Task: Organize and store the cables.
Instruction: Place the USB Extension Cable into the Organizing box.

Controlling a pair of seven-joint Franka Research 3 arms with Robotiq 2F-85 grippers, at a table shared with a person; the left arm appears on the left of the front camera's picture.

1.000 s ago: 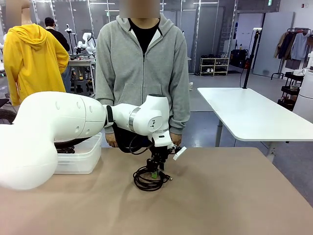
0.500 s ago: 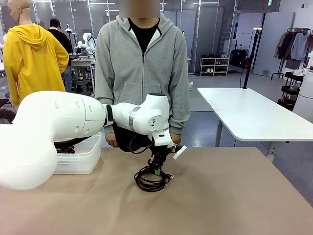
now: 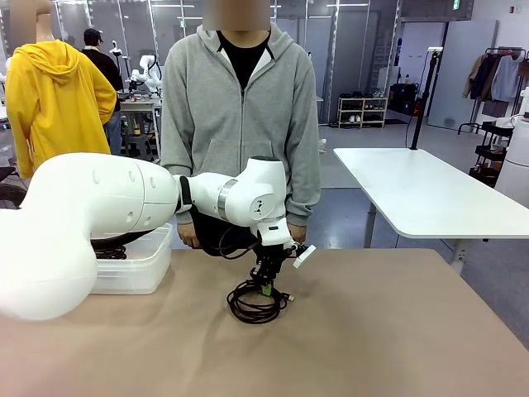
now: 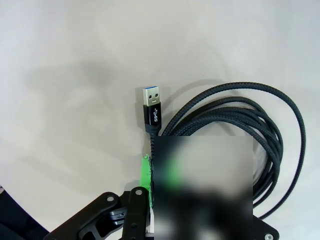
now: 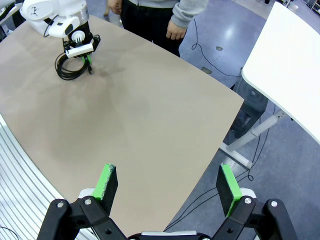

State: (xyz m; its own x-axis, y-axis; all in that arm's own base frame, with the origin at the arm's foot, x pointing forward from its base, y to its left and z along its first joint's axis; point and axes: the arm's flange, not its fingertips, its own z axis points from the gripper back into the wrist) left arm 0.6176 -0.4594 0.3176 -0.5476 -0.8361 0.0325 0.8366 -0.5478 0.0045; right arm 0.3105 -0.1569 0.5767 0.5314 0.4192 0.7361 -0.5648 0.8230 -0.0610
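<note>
One of the cables (image 3: 252, 304), a black braided coil, lies on the brown table just in front of the person. My left gripper (image 3: 266, 286) points down onto its right side and is shut on a strand. In the left wrist view the cord runs up from between the green pads (image 4: 144, 173) to a USB plug (image 4: 152, 105), and the cable's loops (image 4: 250, 107) spread to the right. My right gripper (image 5: 167, 186) hangs open high over the table's right part, nothing between its pads. From there the coil (image 5: 70, 69) and the left gripper (image 5: 84, 56) appear far off.
A clear plastic bin (image 3: 140, 266) holding dark cords (image 3: 109, 251) stands at the table's left, partly behind my left arm. The person's hands (image 3: 295, 235) rest at the far edge. A white table (image 3: 421, 194) stands beyond on the right.
The left gripper's fingers have closed on the cable. The arm and the coil have barely shifted. The right gripper stays open.
</note>
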